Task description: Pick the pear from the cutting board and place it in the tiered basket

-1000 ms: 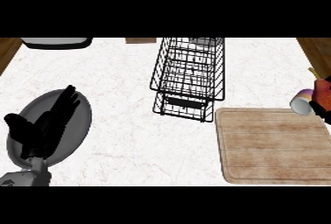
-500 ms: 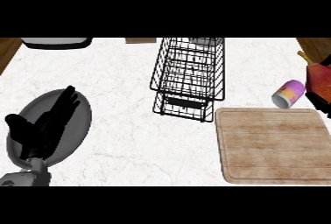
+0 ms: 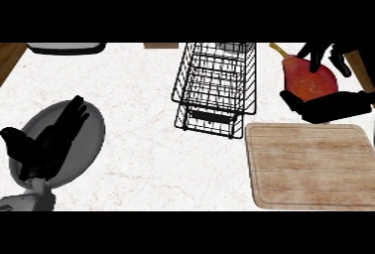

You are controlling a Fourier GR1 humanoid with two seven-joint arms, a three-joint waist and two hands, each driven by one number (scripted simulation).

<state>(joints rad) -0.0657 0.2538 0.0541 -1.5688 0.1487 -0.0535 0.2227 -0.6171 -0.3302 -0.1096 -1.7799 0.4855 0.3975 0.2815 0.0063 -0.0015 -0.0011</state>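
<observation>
At upper right, above the counter [image 3: 147, 149]: pear [image 3: 311, 79], red, stem end pointing up and to the left, long axis running from upper left to lower right, broad end lowest. Held in right hand [image 3: 330, 101], fingers over the top and far side, thumb and palm under the broad end, curled about the fruit (part of the skin hidden by the fingers). Off the board [image 3: 311, 166], which lies below the hand, bare, pale wood, grain crosswise. To the left of the pear: basket [image 3: 216, 87], black wire, tiers stacked, open tops facing up; near the hand but apart from it, nothing between the two. Pear thus to the right of the basket and roughly level with its upper tiers; coming move judged a carry leftward across that gap, then a lowering into a tier, the stem end leading if the tilt is kept. Possible snag, as a judgement only: long axis wider than it looks against the wire rim, so some turning perhaps called for. At lower left: left hand [image 3: 44, 146], fingers straight and together, pointing up, resting over a grey plate [image 3: 88, 134]; well apart from pear and basket, far less well placed than the right. At the top edge: pale grey tray with a dark rim [image 3: 66, 47], part seen.
</observation>
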